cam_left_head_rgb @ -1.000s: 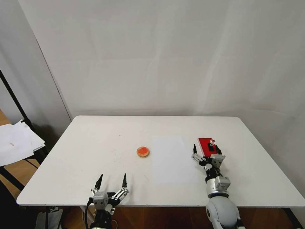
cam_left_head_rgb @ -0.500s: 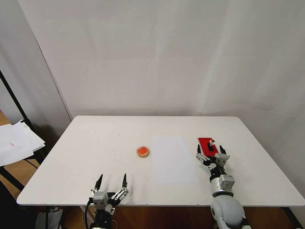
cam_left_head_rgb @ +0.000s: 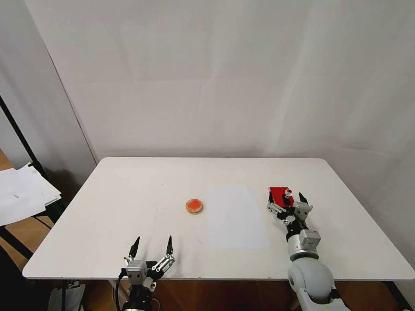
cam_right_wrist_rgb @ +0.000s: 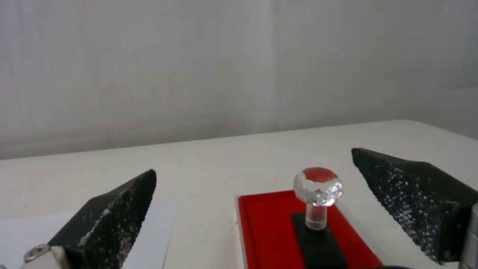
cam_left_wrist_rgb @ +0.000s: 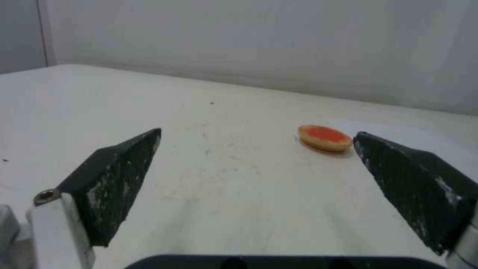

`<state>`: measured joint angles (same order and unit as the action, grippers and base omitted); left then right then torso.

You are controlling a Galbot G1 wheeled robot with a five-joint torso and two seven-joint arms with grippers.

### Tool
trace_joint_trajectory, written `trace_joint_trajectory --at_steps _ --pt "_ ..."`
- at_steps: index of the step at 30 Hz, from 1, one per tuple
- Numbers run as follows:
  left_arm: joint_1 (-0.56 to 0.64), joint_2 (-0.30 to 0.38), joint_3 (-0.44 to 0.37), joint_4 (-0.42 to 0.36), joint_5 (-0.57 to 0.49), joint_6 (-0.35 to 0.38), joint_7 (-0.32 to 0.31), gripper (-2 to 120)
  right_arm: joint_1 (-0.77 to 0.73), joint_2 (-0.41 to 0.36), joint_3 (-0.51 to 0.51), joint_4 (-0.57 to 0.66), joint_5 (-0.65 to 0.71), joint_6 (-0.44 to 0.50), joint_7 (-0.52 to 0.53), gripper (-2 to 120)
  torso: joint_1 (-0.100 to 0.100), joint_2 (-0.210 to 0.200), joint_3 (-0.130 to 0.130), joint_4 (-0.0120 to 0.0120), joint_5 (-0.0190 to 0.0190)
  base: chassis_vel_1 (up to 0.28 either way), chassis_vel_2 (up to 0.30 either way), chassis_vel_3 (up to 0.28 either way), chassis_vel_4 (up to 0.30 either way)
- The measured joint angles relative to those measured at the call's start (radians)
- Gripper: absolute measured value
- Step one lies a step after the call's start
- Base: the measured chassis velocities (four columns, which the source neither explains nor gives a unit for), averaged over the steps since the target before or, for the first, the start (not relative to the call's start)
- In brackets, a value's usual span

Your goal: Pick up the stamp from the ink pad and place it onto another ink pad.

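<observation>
The right gripper (cam_left_head_rgb: 285,199) has shifted sideways and forward over the last second, from left of the stamp to squarely behind it, so the approach now looks lined up for a grasp. Its jaws are spread wide and hold nothing. In the right wrist view the two dark fingers (cam_right_wrist_rgb: 107,220) stand on either side of the stamp (cam_right_wrist_rgb: 317,200), with clear gaps both ways and no contact yet. The stamp stands upright just ahead of the gripper, its black base resting on the red ink pad (cam_right_wrist_rgb: 271,231) and its clear faceted knob level with the fingertips. I judge that a short advance would bring the knob or stem between the jaws.

To that gripper's left lies a white paper sheet (cam_left_head_rgb: 235,216), flat on the surface (cam_left_head_rgb: 129,194). Beyond the sheet, well apart from the stamp, sits the round ink pad (cam_left_head_rgb: 194,206), bare on top.

The left gripper (cam_left_head_rgb: 151,247) hovers at the near edge of the surface, jaws apart and empty, with the round ink pad ahead of it, slightly to its right.
</observation>
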<state>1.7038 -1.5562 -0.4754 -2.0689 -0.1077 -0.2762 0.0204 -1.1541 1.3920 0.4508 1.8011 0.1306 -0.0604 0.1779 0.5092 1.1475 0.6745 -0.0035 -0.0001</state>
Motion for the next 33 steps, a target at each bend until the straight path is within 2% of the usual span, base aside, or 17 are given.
trace_joint_trajectory --at_steps 11,25,33 --pt "0.000 0.000 0.000 0.000 0.000 0.000 0.000 102 0.049 -0.004 0.006 -0.011 0.021 -0.111 0.030 100 0.000 0.000 0.000 -0.0001 0.0000 0.000 0.000 0.000 0.000" --pt "0.000 0.000 0.000 0.000 0.000 0.000 0.000 102 0.040 -0.007 0.011 -0.011 0.024 -0.132 0.037 98 0.000 0.000 0.000 -0.0001 0.0000 0.000 0.000 0.000 0.000" --pt "0.000 0.000 0.000 0.000 0.000 0.000 0.000 102 0.045 -0.003 0.011 -0.021 0.031 -0.145 0.051 77 0.000 0.000 0.000 -0.0001 0.0000 0.000 0.000 0.000 0.000"
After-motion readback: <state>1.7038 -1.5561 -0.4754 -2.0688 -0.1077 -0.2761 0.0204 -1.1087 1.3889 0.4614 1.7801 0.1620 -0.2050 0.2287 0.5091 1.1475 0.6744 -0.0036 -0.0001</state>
